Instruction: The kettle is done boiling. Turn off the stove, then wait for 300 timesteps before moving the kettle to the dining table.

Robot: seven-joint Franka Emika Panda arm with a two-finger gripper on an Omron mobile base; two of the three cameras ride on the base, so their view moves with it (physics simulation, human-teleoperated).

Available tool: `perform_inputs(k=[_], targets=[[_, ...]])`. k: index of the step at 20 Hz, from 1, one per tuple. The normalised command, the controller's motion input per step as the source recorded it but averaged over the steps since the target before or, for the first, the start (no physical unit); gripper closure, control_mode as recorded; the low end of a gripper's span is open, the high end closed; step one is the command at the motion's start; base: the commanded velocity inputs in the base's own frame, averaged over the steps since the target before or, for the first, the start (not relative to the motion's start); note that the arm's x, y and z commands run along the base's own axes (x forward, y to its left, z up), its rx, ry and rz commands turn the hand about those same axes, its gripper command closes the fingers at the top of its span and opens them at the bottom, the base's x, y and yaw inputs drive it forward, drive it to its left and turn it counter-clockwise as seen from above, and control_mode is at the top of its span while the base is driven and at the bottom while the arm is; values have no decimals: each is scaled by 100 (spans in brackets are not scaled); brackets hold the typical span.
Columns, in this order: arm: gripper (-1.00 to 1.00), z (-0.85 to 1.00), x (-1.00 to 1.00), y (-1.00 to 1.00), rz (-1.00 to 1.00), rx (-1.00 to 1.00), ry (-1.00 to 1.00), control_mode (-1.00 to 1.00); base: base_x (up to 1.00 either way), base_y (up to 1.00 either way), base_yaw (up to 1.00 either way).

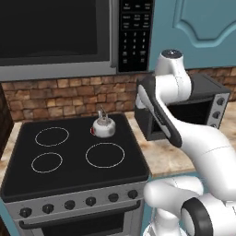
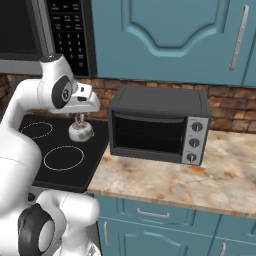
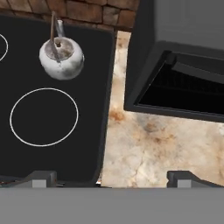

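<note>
While the tool point(image 3: 111, 177) hangs spread wide, the kettle point(image 3: 61, 57) sits apart on the stove point(image 3: 87, 144).

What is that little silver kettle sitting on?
The kettle sits on the black glass stove, at the back right, behind the large front ring. A red glow shows at its base; any burner ring beneath is covered by the kettle itself.

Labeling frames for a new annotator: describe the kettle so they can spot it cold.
Find the black glass stove under the microwave, left of the toaster oven. At its back right corner, near the brick wall, sits the kettle. It is the one shiny silver item there: small, squat, thin arched handle, and much smaller than the white burner ring in front of it.
</note>
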Motion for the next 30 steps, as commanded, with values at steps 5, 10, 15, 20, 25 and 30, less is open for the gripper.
perform_inputs(k=[5,10,15,20,25,30], targets=[[-100,0,-4,51,2,-8,-6,-100,0,0,0],[-100,-2,0,58,0,-5,0,-100,0,0,0],[-100,-4,-1,46,1,-1,0,-100,0,0,0],[-100,-25,-1,46,3,-2,-2,-100,0,0,0],[-100,-24,-10,51,0,-6,-10,-100,0,0,0],[-100,-7,-33,50,0,-14,-22,-100,0,0,0]])
